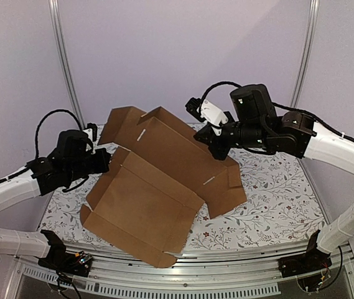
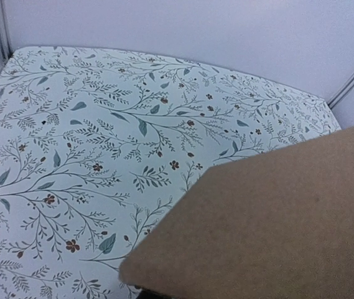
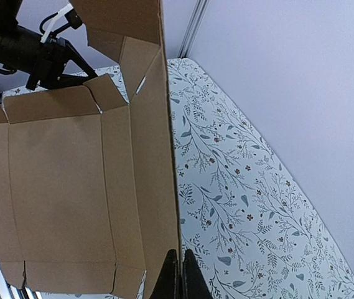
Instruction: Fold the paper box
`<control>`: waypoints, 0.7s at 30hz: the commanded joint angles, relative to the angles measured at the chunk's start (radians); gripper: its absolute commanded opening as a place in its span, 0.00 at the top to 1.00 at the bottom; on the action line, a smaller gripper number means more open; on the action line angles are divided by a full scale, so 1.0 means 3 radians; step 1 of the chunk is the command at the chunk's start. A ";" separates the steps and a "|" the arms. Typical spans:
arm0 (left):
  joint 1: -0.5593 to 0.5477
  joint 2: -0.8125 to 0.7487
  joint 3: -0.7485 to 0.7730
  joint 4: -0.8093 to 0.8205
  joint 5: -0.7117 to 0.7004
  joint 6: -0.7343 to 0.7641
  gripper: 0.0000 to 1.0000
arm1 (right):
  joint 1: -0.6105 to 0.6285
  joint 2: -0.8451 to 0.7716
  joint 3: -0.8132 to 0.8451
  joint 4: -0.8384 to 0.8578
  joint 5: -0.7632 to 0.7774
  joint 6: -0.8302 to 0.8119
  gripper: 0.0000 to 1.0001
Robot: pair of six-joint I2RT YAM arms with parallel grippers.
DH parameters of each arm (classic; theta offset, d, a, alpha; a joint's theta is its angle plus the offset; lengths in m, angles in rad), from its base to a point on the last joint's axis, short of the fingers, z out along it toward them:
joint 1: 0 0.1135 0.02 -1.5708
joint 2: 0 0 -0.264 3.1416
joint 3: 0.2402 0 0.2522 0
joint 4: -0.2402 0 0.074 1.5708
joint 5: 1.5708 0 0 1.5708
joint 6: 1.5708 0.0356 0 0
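The box (image 1: 145,205) is held part-folded above the flowered table (image 1: 270,199), its nearest corner reaching the table's front edge. Its broad base panel lies open to the overhead view, with low side walls raised along the near and left edges.

At the box's left side, a short flap stands up, and the left gripper (image 1: 104,161) meets that flap's outer edge. Its fingers are drawn close together on the card. In the left wrist view they are hidden: a brown sheet of the box (image 2: 270,224) fills the lower right corner, and only the table (image 2: 102,124) shows beyond it.

Further back, the tall rear panel rises from the base and leans away from the arms. The right gripper (image 1: 217,149) holds this panel at its right end, near a slit. In the right wrist view the fingers (image 3: 169,283) are pressed together with the thin panel edge pinched between them; the panel runs straight away from the right gripper (image 3: 178,274), with the box (image 3: 58,187) interior on one side and the table (image 3: 239,205) on the other. The left gripper (image 3: 80,65) shows at the far flap.

Farthest off, the lid flaps stand unfolded behind the rear panel, one angled toward the back left corner.
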State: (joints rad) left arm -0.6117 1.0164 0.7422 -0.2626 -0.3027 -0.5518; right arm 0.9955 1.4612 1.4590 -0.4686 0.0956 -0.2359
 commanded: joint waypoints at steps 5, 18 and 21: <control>0.0055 0.0096 0.0086 0.0173 0.0489 0.0091 0.97 | 0.0004 -0.0094 -0.0031 0.0089 -0.0081 0.0093 1.00; 0.0050 0.0495 0.0352 0.0202 0.1195 0.0197 0.99 | 0.0035 0.0105 0.0058 0.0141 0.0006 0.0106 1.00; 0.0045 0.0564 0.0401 0.0194 0.1294 0.0209 0.99 | 0.0036 0.0161 0.0073 0.0145 0.0050 0.0103 1.00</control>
State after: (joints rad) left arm -0.6060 1.1603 0.8242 -0.2176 -0.0071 -0.5140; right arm 0.9989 1.4837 1.4590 -0.4713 0.1009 -0.2211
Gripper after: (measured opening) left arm 0.012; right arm 0.009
